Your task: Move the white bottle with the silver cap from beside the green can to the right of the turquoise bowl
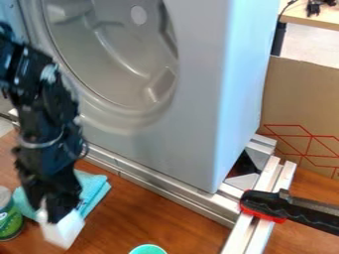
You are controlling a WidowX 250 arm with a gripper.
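Observation:
The black gripper (54,213) hangs at the lower left, pointing down, shut on a white block-like object (63,232). The white object is tilted and partly hidden by the gripper at its top. Behind and around the gripper, a folded turquoise cloth (98,191) lies on the brown wooden surface. Left of the white object stands a can (9,218) with a green label, cut by the left edge. A turquoise cup or bowl (147,249) shows its rim at the bottom edge, to the right of the gripper.
A large grey washing-machine front (198,99) with a round door stands behind the work surface. Metal rails (159,186) run along its base and toward the lower right, where a black and red clamp (285,207) is fixed. A cardboard sheet (301,104) stands at the right.

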